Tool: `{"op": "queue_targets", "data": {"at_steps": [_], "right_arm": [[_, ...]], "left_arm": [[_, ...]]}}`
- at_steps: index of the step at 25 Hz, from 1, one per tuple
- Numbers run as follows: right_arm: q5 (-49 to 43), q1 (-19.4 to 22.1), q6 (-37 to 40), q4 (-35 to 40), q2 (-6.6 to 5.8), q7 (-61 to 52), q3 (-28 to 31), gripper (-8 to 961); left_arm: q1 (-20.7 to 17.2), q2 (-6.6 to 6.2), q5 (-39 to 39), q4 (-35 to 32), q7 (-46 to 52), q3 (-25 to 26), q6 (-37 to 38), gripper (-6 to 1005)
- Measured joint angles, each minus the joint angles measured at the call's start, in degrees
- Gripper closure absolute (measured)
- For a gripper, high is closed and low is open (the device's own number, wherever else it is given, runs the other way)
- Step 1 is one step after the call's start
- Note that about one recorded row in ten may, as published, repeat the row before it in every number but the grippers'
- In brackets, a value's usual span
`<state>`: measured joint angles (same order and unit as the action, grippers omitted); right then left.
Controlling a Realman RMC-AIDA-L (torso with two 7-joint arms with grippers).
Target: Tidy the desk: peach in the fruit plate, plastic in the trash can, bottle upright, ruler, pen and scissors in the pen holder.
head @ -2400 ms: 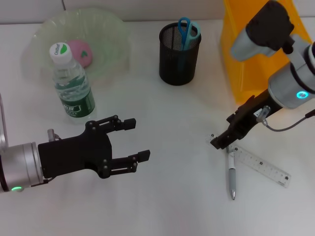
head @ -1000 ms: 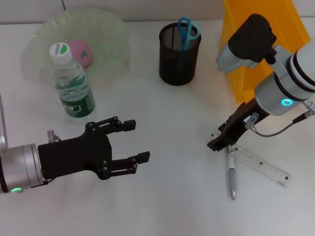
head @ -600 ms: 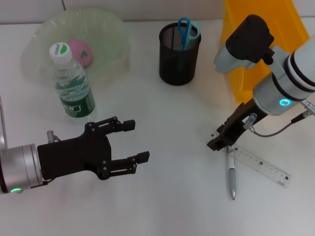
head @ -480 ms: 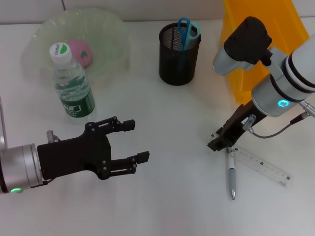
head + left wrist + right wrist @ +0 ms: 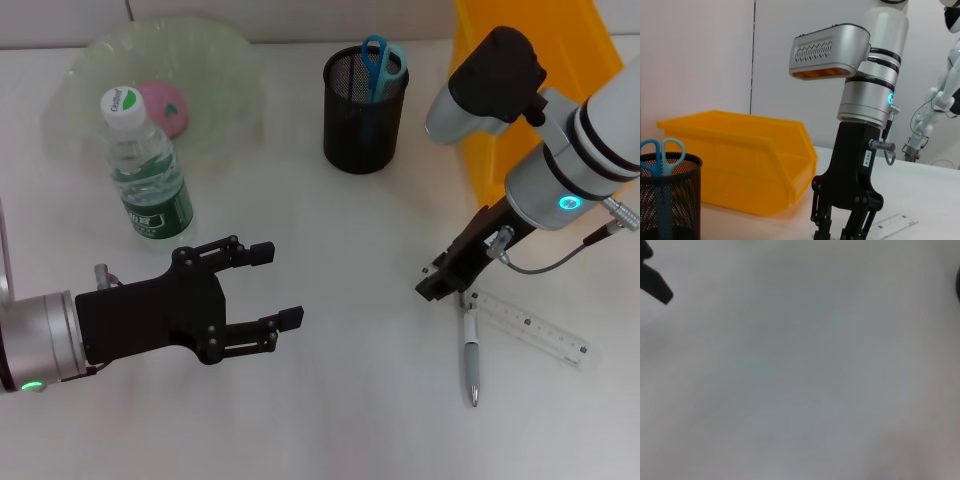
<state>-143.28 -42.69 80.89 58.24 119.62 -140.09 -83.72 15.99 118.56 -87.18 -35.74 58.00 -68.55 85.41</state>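
Right gripper [image 5: 437, 287] low over the desk [image 5: 360, 400], tips just above the far end of the pen [image 5: 471, 360], ruler [image 5: 528, 328] just right of it; fingers partly open, whether moving impossible to tell. Left gripper [image 5: 280, 285] hovering wide open, near left. Seen only from the head: upright bottle [image 5: 147, 180], peach [image 5: 164, 106] in plate [image 5: 215, 70]. Scissors [image 5: 378, 62] standing in holder [image 5: 364, 100]. Left wrist view showing the yellow bin's [image 5: 740, 165] side.

White desk surface [image 5: 350, 400], plain pale wall [image 5: 700, 55] behind, even indoor light
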Motion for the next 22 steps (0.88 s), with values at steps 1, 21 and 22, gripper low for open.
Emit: {"op": "queue_targets", "data": {"at_steps": [1,21,22], "right_arm": [[0.00,0.00,0.00,0.00,0.00,0.00,0.00,584],[39.53,7.68,-11.56,15.92,-0.31,21.46,16.67,584],[43.26,7.95,-13.25,14.54,-0.33,24.90,16.71,584]], "left_arm": [[0.00,0.00,0.00,-0.01,0.00,0.00,0.00,205],[0.20,0.00,0.00,-0.03,-0.03,0.00,0.02,204],[0.13,0.00,0.00,-0.03,-0.04,0.00,0.02,204]]}}
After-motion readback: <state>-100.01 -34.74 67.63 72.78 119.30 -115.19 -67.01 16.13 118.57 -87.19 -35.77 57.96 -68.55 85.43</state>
